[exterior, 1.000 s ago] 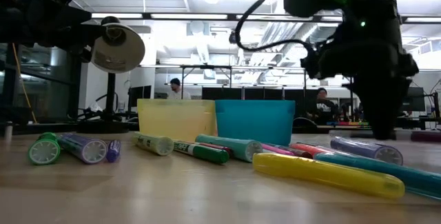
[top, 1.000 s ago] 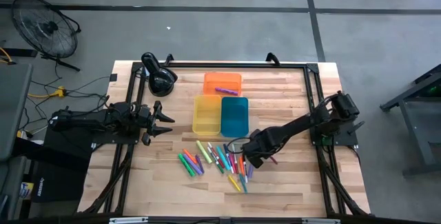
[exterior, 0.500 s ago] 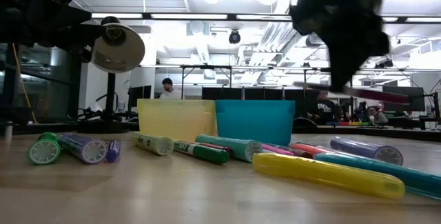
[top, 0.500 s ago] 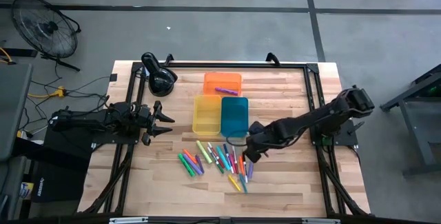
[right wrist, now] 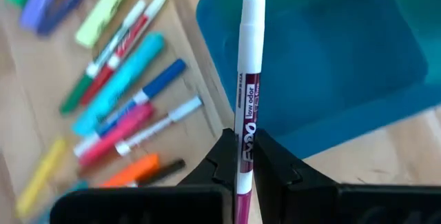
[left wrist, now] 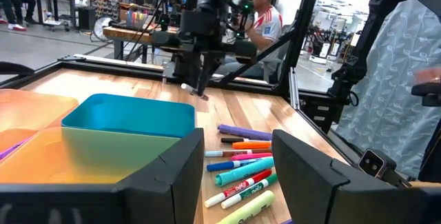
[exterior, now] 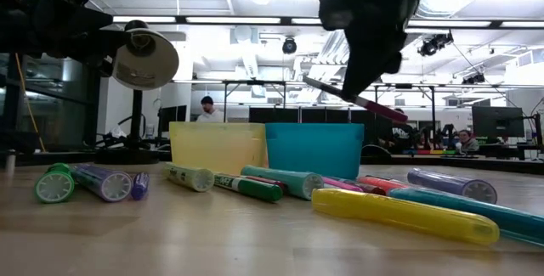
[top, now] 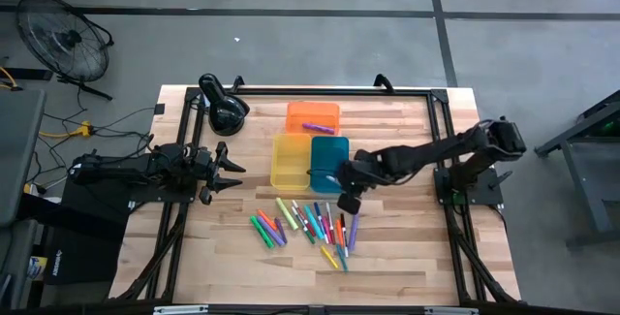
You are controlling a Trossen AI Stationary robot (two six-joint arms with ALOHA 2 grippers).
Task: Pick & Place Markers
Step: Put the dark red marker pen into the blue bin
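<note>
Right pincer point(right wrist: 240, 156): clenched on maroon marker point(right wrist: 249, 79), white cap leading; blue tray point(right wrist: 331, 58) lay just ahead, beneath the marker's tip.

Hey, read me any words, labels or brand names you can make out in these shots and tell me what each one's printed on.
"low odor": on the barrel of the maroon marker held in the right pincer.
"EXPO": larger brand lettering on that marker, partly hidden between the fingers, so less certain.
Printing on the red-and-white markers on the table: too small to read.
No other readable text shows.
</note>
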